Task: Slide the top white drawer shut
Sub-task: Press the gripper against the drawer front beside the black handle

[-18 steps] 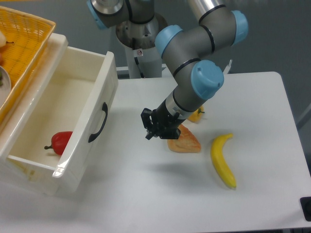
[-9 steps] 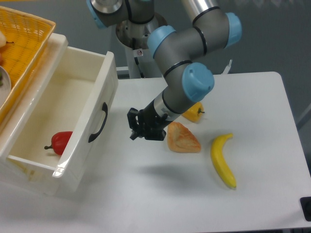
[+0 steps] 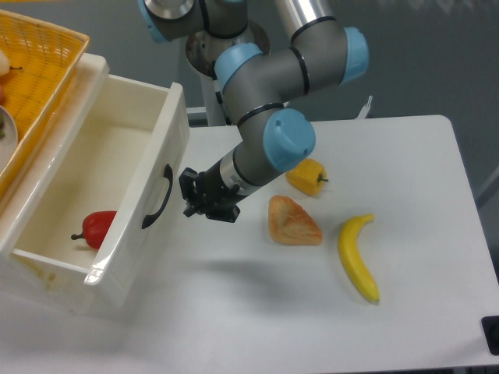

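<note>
Since 1 s ago the end effector (image 3: 189,204) moves left off the bread (image 3: 293,221), now just beside the black handle (image 3: 158,195). Fingers are clenched, holding nothing. Top white drawer (image 3: 148,175) is fully pulled out at tabletop's left; pepper inside. Push not begun, whole close left.

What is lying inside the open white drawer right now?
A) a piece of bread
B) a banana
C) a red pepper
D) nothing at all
C: a red pepper lies on the floor of the top white drawer, near its front wall, while the banana and the bread lie out on the table.
</note>
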